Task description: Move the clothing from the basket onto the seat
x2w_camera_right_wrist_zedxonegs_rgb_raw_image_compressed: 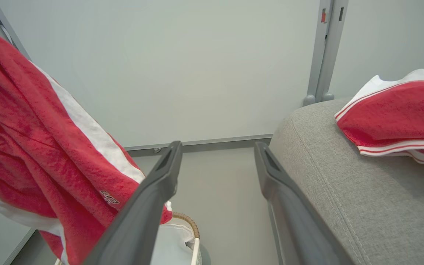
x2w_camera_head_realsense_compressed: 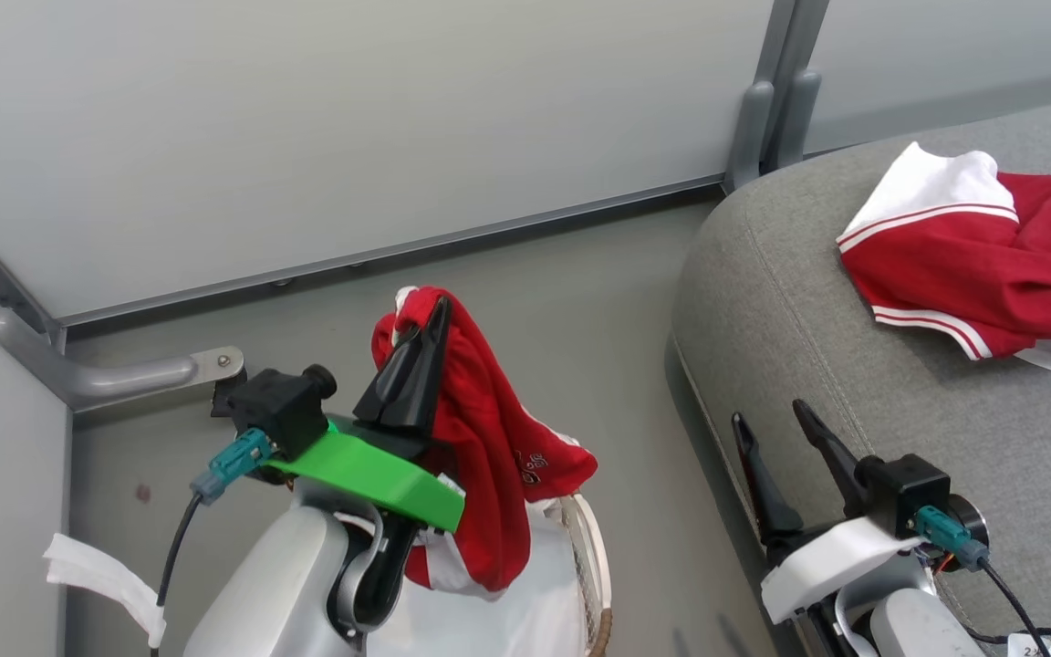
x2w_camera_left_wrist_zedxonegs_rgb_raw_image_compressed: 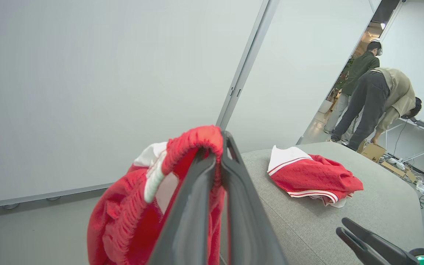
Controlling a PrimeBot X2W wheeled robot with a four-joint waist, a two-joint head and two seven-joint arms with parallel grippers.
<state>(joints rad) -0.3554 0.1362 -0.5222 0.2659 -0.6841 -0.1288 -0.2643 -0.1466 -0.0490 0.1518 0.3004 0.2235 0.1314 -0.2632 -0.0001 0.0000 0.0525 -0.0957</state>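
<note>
Mid-carry here: the left hand [x2w_camera_head_realsense_compressed: 434,315] is pinched shut on a red garment [x2w_camera_head_realsense_compressed: 489,429], which dangles lower-middle of frame just above the basket [x2w_camera_head_realsense_compressed: 597,557]. Another red-and-white garment [x2w_camera_head_realsense_compressed: 972,265] already lies on the grey sofa [x2w_camera_head_realsense_compressed: 854,392], upper right. The right hand [x2w_camera_head_realsense_compressed: 770,415] is spread wide and holds nothing, down by the sofa edge. Next, I'd guess, stay over the basket and let go

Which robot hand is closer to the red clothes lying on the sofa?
Right. The right gripper sits at the sofa edge, short of those clothes; the left gripper is farther off over the basket.
</note>
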